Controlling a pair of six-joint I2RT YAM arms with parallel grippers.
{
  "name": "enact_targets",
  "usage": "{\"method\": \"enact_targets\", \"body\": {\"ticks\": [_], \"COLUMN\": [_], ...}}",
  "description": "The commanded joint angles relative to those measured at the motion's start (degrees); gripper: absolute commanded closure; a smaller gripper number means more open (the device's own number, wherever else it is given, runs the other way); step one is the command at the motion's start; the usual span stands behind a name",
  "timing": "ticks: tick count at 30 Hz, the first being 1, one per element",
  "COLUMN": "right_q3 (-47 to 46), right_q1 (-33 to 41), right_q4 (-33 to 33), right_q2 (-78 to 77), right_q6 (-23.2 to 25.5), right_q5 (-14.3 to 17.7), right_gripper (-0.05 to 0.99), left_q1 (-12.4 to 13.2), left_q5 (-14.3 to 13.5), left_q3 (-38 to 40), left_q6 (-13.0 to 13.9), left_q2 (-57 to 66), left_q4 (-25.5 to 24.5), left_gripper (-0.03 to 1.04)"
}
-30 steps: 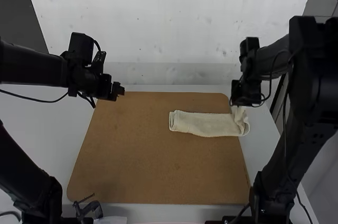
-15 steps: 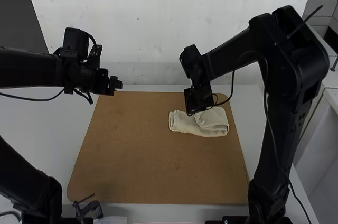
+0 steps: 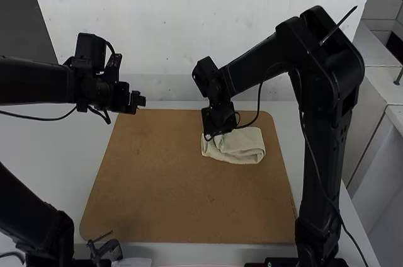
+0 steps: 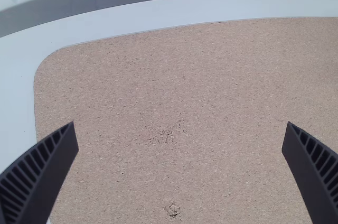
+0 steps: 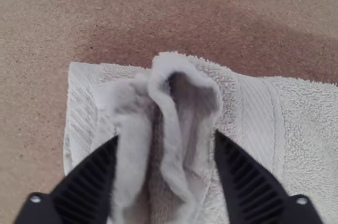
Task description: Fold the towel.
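So in the high view the right gripper point(image 3: 218, 122) is sitting right over one end of the towel point(image 3: 244, 144), so its fingertips and the cloth under it are hidden, tbh. Right wrist view: the raised pinch of cloth is pretty blurry, fingers point(image 5: 251, 182) too, and the towel gets cut off by the edge. The left wrist view crops the board point(image 4: 185, 86) and the left gripper's point(image 3: 134, 102) fingers as well.

There are 2 robot arms, i.e. 1 L arm point(image 3: 38, 81) & 1 R arm point(image 3: 324, 59), w/ 2 grippers tot.: 1 L gripper point(image 3: 138, 99), 1 R gripper point(image 3: 217, 132). Each wrist view has 2 fingers. Also there's 1 towel point(image 3: 245, 144), 1 brn board point(image 3: 182, 198), 1 wht table point(image 3: 56, 147) & 1 sm. dk clamp-like item point(image 3: 106, 251).
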Motion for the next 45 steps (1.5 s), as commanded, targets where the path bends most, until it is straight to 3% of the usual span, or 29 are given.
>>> {"method": "enact_targets", "body": {"ticks": [1, 7, 10, 11, 23, 37, 45], "right_q3": [0.6, -1.2, -2.4, -2.9, -5.5, -3.4, -3.4], "right_q1": [0.1, -3.6, -5.0, -5.2, -2.2, 7.3, 6.2], "right_q4": [1.7, 5.3, 4.4, 4.2, 7.9, 12.2, 12.3], "right_q2": [-4.8, -13.5, -13.6, -13.2, -2.6, 2.3, 2.1], "right_q6": [1.3, -1.1, -1.6, -2.0, -1.9, -1.7, -1.6], "right_q5": [1.0, -0.1, 0.3, 0.3, 1.0, 1.4, 1.7], "right_gripper": [0.38, 0.43, 0.9, 0.92, 0.92, 0.92, 0.92], "left_q1": [0.4, 0.5, 0.4, 0.4, 0.1, 0.7, 0.8], "left_q5": [1.0, 1.1, 1.1, 1.1, 1.1, 1.1, 1.1], "left_q3": [-0.5, -0.7, -0.8, -0.8, -1.1, -1.1, -1.1], "left_q6": [0.7, 0.8, 0.8, 0.8, 0.7, 0.8, 0.8], "left_q2": [-1.3, -1.1, -1.2, -1.2, -0.4, -0.3, -0.1], "left_q4": [0.4, 0.5, 0.5, 0.5, 1.3, 2.1, 2.3], "left_gripper": [0.0, 0.01, 0.01, 0.01, 0.01, 0.01, 0.01]}}
